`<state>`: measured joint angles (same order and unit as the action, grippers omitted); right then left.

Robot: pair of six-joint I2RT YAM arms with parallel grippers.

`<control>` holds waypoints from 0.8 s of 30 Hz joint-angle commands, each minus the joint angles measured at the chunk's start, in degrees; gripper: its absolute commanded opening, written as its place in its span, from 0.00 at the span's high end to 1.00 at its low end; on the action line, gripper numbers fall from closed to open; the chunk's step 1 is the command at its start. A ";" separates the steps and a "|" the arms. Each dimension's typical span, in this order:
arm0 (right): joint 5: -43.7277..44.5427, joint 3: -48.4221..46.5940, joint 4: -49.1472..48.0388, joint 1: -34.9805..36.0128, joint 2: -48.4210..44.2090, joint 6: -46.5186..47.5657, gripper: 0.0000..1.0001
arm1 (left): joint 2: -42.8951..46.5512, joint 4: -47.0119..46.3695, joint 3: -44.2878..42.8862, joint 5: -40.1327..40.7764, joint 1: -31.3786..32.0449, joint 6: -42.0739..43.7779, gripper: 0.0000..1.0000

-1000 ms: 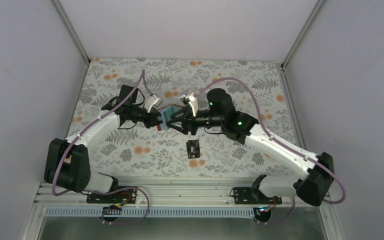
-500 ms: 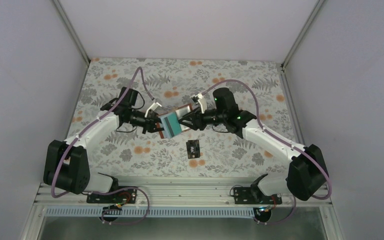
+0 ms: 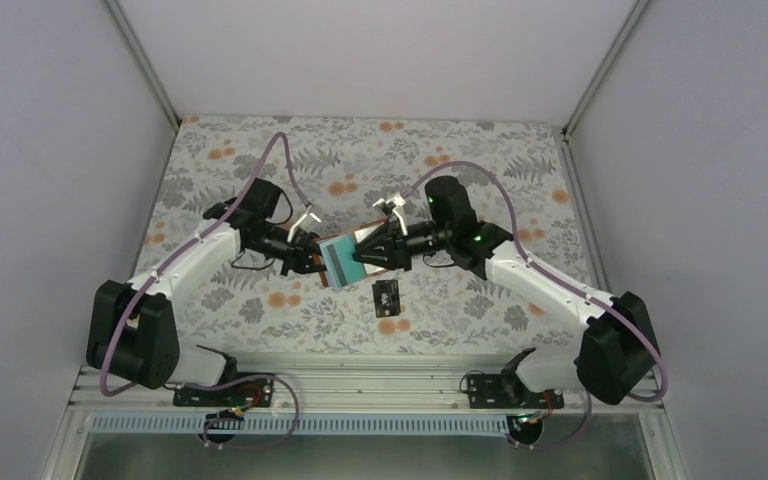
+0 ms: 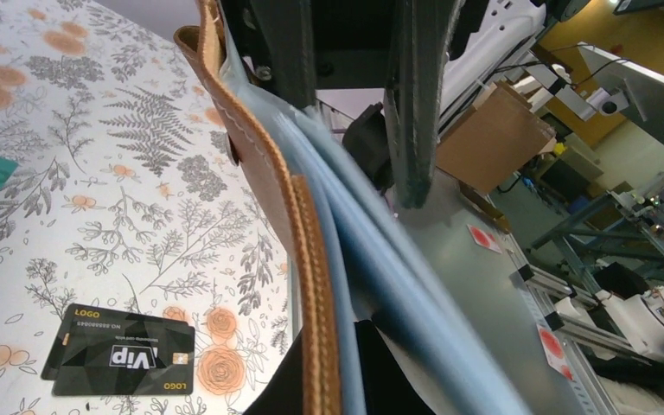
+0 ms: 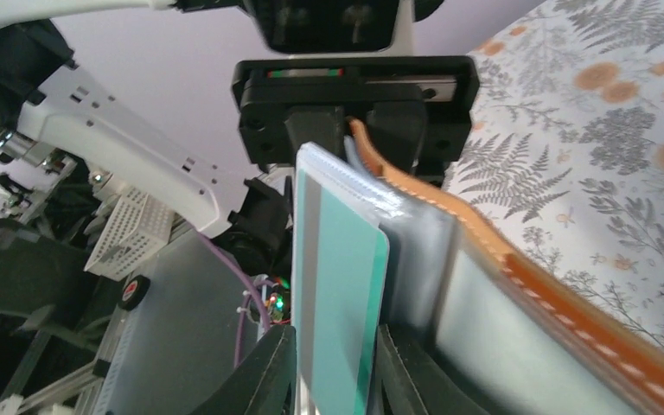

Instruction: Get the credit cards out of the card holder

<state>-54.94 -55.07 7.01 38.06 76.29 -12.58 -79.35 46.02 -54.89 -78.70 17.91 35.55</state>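
Pinching teal card (image 5: 341, 285), card holder (image 5: 484, 303) clamped

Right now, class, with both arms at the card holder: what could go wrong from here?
1. The left gripper holds the card holder in the air by one edge; tugging could twist it loose.
2. The right gripper flanks the teal card beside the pale pocket, so it might pinch both.

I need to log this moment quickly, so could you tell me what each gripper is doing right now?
Left gripper: closed on the wallet.
Right gripper: jaws flank the green card; grip cannot be told.
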 commanded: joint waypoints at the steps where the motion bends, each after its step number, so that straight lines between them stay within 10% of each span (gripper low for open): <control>1: -3.71 -0.39 -0.67 1.84 0.48 1.10 0.77 | 0.06 -2.08 -1.10 -3.03 0.36 1.40 0.98; 15: -1.05 1.04 3.56 -0.23 -3.03 3.05 0.96 | 0.58 -3.21 -0.90 -2.03 0.32 -0.13 0.96; 18: -1.36 1.00 1.87 -0.49 -3.61 1.72 0.96 | 0.68 -1.43 -1.22 -3.05 0.34 1.96 0.58; 24: -0.17 0.41 1.05 -1.13 -3.43 1.22 0.96 | 0.66 2.36 -2.33 -6.28 0.37 5.52 0.32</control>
<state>-56.90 -54.63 9.43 37.93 73.36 -11.05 -79.33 45.98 -55.22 -78.78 18.02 36.12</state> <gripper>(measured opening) 0.043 0.629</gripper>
